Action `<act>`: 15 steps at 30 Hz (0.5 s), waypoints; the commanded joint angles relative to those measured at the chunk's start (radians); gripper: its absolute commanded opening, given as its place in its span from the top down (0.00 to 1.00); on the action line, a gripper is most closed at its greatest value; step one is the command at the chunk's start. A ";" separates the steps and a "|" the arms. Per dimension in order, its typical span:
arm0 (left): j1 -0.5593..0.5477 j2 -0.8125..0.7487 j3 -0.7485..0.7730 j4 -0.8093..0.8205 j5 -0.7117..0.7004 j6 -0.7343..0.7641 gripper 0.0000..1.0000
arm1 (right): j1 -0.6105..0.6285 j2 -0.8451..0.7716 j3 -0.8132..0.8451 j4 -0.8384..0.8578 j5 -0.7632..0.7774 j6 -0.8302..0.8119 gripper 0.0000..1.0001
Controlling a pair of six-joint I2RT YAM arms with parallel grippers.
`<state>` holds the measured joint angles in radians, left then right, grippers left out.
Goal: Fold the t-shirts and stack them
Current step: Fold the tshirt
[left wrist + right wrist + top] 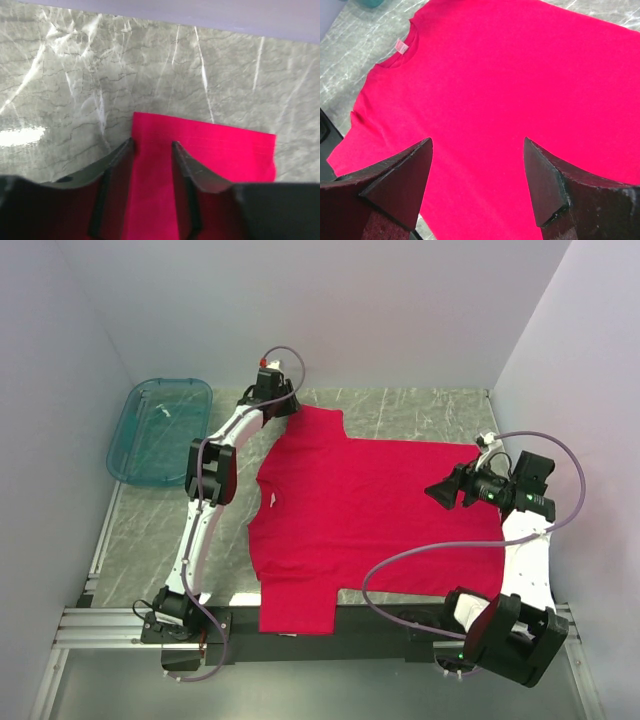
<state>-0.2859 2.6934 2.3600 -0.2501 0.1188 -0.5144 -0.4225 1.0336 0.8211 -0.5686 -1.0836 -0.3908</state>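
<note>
A crimson t-shirt (pixel 380 510) lies spread flat on the marble table, neck and white label (pixel 270 500) toward the left. My left gripper (pixel 292 408) is down at the far sleeve. In the left wrist view its gripper (pixel 152 145) is open, and its fingers straddle the sleeve's (pixel 220 150) left corner with flat cloth between them. My right gripper (pixel 437 495) hovers over the shirt's right part. In the right wrist view that gripper (pixel 477 142) is wide open and empty above the cloth (pixel 510 75), and the label (pixel 401 46) shows far off.
A translucent teal tub (pixel 160 430) stands at the far left of the table (pixel 150 530). The near sleeve (pixel 295 610) hangs over the table's front rail. Walls close in at the back and both sides.
</note>
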 commanded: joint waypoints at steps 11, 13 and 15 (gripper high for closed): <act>-0.032 -0.079 -0.102 -0.172 -0.056 0.163 1.00 | -0.035 0.020 0.055 -0.042 -0.041 -0.039 0.21; -0.030 -0.118 -0.149 -0.143 -0.065 0.169 1.00 | -0.035 0.020 0.053 -0.050 -0.039 -0.048 0.21; -0.030 -0.185 -0.229 -0.091 -0.074 0.175 1.00 | -0.036 0.022 0.052 -0.057 -0.032 -0.059 0.21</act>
<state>-0.3073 2.5912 2.2154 -0.2920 0.0673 -0.3782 -0.4492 1.0546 0.8268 -0.6121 -1.0973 -0.4213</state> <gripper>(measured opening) 0.013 0.789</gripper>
